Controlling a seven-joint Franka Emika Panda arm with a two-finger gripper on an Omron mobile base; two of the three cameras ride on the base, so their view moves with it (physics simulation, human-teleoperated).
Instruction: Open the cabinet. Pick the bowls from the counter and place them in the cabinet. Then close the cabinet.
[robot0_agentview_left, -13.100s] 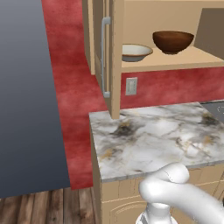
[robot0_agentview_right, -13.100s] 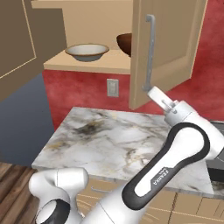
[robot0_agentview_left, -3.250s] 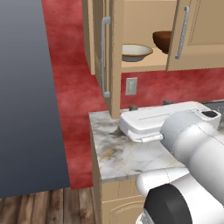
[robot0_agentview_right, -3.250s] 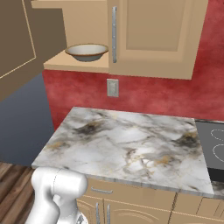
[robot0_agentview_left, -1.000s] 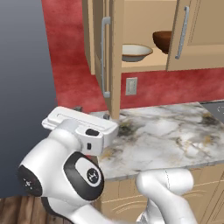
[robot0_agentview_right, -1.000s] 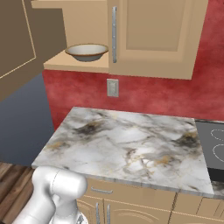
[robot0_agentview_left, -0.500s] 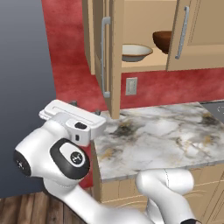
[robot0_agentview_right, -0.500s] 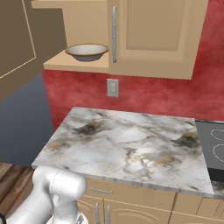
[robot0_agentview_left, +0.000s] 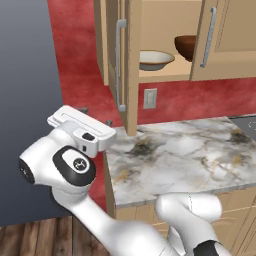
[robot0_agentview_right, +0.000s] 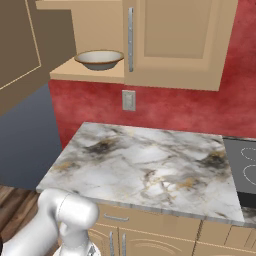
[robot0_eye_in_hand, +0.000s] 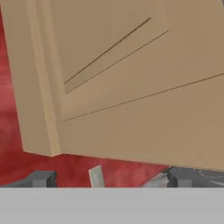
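The cabinet (robot0_agentview_left: 165, 20) has its left door (robot0_agentview_left: 129, 60) swung wide open, seen edge-on with its silver handle (robot0_agentview_left: 120, 65). Its right door (robot0_agentview_right: 175, 35) looks shut. On the inner shelf sit both bowls: the cream-white bowl (robot0_agentview_left: 155, 59) (robot0_agentview_right: 99, 59) and the dark brown bowl (robot0_agentview_left: 185, 45), which is half hidden behind the right door. The marble counter (robot0_agentview_left: 185, 155) (robot0_agentview_right: 145, 165) carries nothing. My gripper (robot0_agentview_left: 95, 116) (robot0_eye_in_hand: 111, 179) is open and holds nothing. It hovers left of the counter's corner, below the open left door. In the hand view that door's panel (robot0_eye_in_hand: 131, 78) is close in front.
A wall outlet (robot0_agentview_left: 149, 98) (robot0_agentview_right: 129, 100) sits on the red wall under the cabinet. A dark stovetop (robot0_agentview_right: 242, 172) borders the counter on the right. A tall grey panel (robot0_agentview_left: 25, 100) stands at the left. Base cabinet drawers (robot0_agentview_right: 150, 230) are below the counter.
My arm has swung left, carrying the open gripper from over the counter's left corner to beyond its edge, under the open door. Bowls and the left door have not moved.
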